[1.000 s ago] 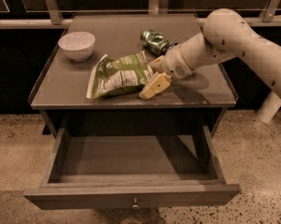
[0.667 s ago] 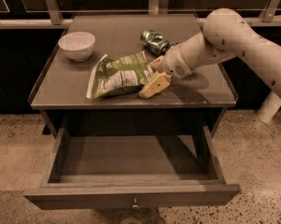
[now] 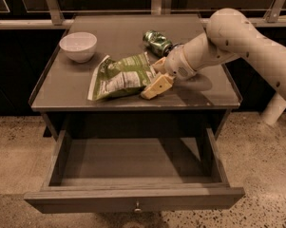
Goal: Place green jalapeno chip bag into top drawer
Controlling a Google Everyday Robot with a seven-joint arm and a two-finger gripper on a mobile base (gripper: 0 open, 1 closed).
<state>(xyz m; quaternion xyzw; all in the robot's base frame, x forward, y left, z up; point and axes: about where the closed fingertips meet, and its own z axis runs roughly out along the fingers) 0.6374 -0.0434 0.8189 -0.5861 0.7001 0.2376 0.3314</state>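
Worktop (image 3: 61,91): standing before dark glazing, carrying a white bowl (image 3: 78,45) and a crushed can (image 3: 157,42).
Green jalapeno chip bag (image 3: 121,76): lying on the worktop, not yet lifted.
Top drawer (image 3: 133,198): hanging open, holding nothing.
End effector (image 3: 154,77): touching the bag's right edge; whether it is gripping, I cannot tell.
Arm (image 3: 237,42): reaching in from the right, angling downward.

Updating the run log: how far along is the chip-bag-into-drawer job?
Done: the top drawer stands pulled open, nothing visible inside. In hand: the end effector is at the right edge of the green jalapeno chip bag, which lies on the table; a grasp cannot be confirmed. Left: lift the bag, carry it over the drawer, release.
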